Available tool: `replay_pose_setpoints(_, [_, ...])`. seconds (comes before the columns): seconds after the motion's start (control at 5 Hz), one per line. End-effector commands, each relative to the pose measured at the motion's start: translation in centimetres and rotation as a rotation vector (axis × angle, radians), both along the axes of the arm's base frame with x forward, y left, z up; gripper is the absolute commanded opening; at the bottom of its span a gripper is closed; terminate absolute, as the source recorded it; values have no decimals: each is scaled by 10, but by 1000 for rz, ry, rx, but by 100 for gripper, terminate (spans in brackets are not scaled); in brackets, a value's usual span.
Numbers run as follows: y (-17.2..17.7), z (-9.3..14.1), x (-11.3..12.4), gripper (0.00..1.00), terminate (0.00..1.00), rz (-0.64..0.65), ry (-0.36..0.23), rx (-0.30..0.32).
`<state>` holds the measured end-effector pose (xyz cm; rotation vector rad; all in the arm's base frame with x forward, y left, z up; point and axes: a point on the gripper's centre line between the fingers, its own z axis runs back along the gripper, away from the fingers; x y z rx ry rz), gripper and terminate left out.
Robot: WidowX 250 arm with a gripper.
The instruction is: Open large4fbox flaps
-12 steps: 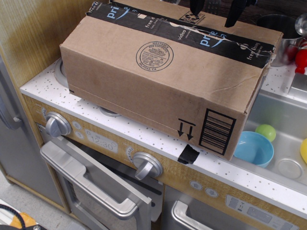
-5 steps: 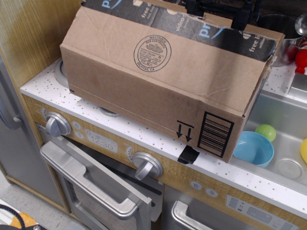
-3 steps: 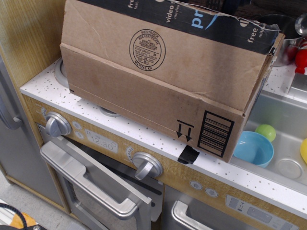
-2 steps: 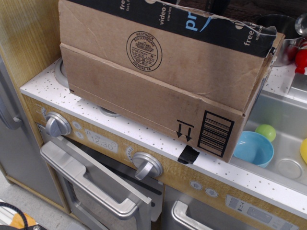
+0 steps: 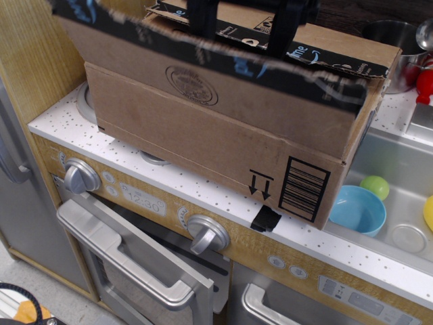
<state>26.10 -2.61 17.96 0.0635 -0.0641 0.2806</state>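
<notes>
The large4fbox (image 5: 203, 139) is a wide brown carton standing on the toy stove top, with a barcode (image 5: 304, 189) and arrows on its front right. Its near flap (image 5: 191, 84) is raised and tilted toward me. It is motion-blurred, showing the round stamp and a black taped edge. The far flap (image 5: 338, 51) lies flat, edged with black Prime tape. My gripper (image 5: 242, 24) hangs at the top of the view, just behind the raised flap. Its two black fingers (image 5: 201, 17) are spread wide apart and hold nothing.
A sink (image 5: 399, 162) to the right holds a blue bowl (image 5: 357, 210) and a green ball (image 5: 374, 186). A metal pot (image 5: 392, 34) and a red toy (image 5: 425, 84) stand behind it. Stove knobs (image 5: 82, 176) and the oven handle (image 5: 128, 261) are below. A wooden wall (image 5: 34, 61) is at left.
The near flap went from lying flat to upright and now swings out toward the front. The gripper has moved left and down over the box's open middle.
</notes>
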Motion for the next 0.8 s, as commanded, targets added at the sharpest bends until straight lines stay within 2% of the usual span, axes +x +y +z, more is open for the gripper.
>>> replay_pose_setpoints(0.0, [6, -21, -18, 100, 0, 31, -145, -36])
replay_pose_setpoints(0.2, [5, -40, -22, 100, 0, 41, -173, -57])
replay_pose_setpoints(0.6, [-3, -63, -19, 100, 0, 34, -202, -54])
